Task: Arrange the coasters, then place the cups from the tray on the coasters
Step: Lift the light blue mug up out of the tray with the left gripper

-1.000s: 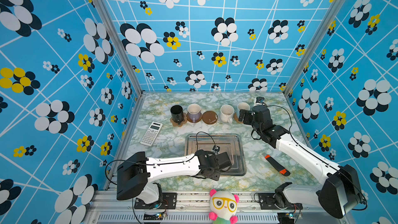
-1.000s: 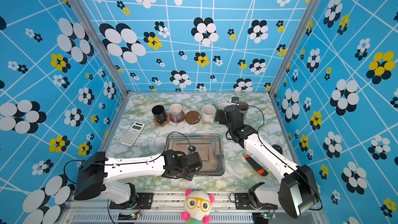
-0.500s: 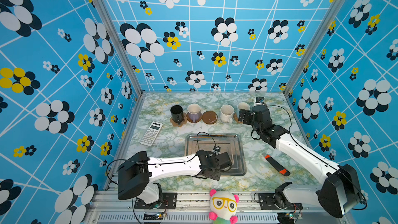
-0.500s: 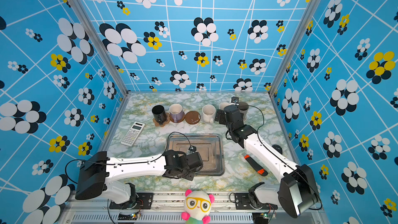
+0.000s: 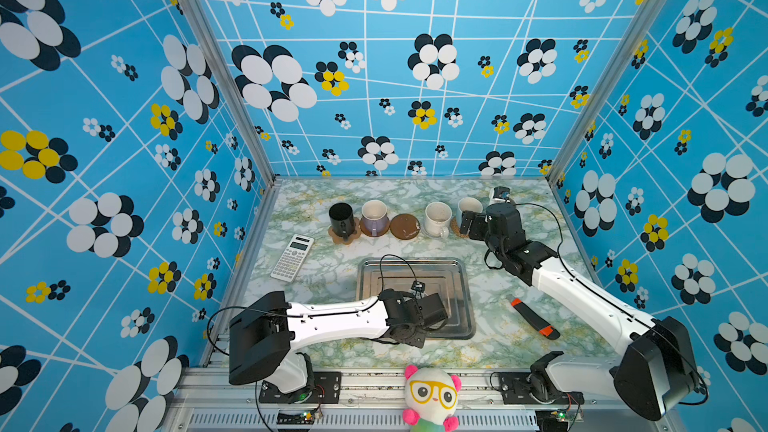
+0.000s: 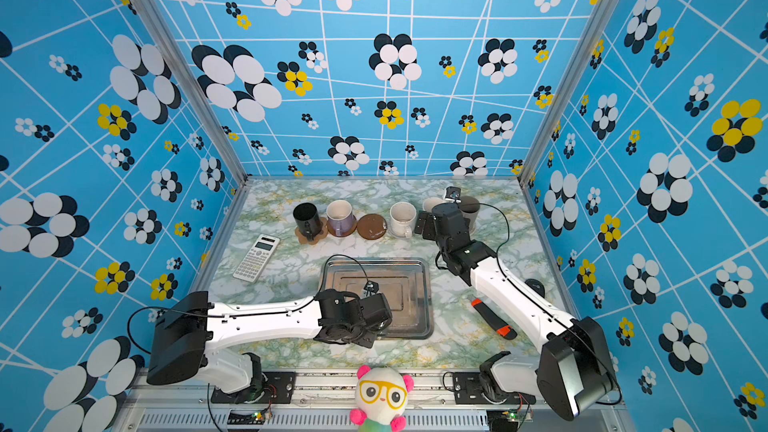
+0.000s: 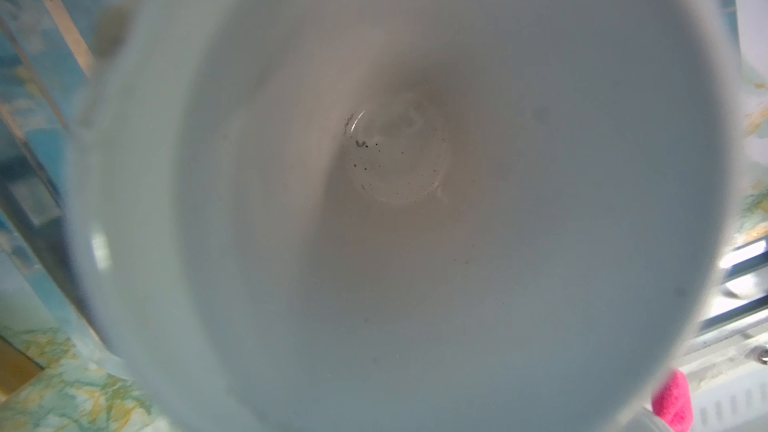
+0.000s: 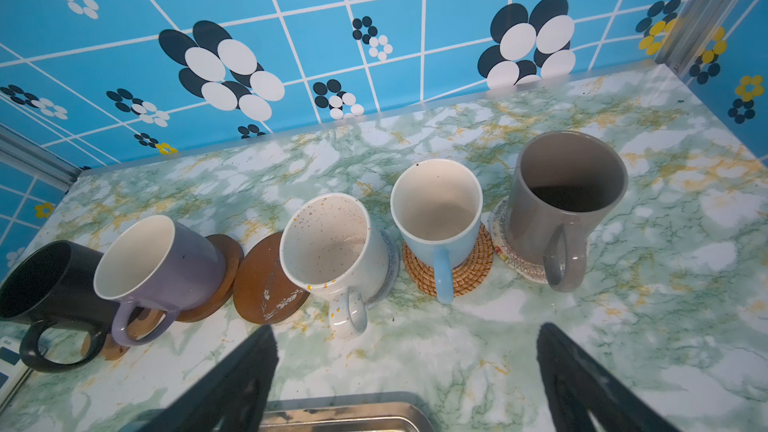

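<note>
One cup (image 7: 395, 209), seemingly, in left jaws

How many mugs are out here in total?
6. Five stand in a row, from the robot's left: black, lavender, white, light blue, grey. The sixth, pale, fills the left wrist view; the top views do not show it.

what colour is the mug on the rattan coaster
Light blue mug, cream inside; clearest in right wrist view.

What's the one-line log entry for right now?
left gripper: shut on pale mug at tray | right gripper: open | dark brown coaster: bare
</note>
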`<state>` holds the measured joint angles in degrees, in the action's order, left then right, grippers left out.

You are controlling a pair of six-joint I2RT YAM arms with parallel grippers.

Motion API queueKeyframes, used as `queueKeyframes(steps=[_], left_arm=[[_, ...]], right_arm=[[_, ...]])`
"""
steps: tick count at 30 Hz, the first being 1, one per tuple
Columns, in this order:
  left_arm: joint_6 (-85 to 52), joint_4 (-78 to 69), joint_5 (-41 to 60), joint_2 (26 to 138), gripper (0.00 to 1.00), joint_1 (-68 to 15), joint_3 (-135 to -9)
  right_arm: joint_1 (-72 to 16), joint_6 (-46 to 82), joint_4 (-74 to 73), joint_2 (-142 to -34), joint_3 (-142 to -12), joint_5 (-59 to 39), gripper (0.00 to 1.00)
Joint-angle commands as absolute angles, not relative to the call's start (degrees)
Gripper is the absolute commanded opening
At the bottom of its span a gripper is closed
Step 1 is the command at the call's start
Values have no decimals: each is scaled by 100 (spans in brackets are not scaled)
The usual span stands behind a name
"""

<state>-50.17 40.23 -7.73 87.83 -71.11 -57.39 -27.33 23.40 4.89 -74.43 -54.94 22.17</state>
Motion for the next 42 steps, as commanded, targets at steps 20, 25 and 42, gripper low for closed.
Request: queueKeyframes(steps=[20,25,42], left_arm=[[-5103,4071,-1019,8781,0,-7093,-5694],[-5124,4072,-1089,8719,0,-7102,-5678],[-5164,4116,-1360,8545,0,-7093,-5747]], right_arm=[[-2681,2320,382,-7484,-5498,2197,99],[-2681,2320,387,-7471,-5484,2193,99],[-2680,2312,378,-7488,-5494,2188,99]])
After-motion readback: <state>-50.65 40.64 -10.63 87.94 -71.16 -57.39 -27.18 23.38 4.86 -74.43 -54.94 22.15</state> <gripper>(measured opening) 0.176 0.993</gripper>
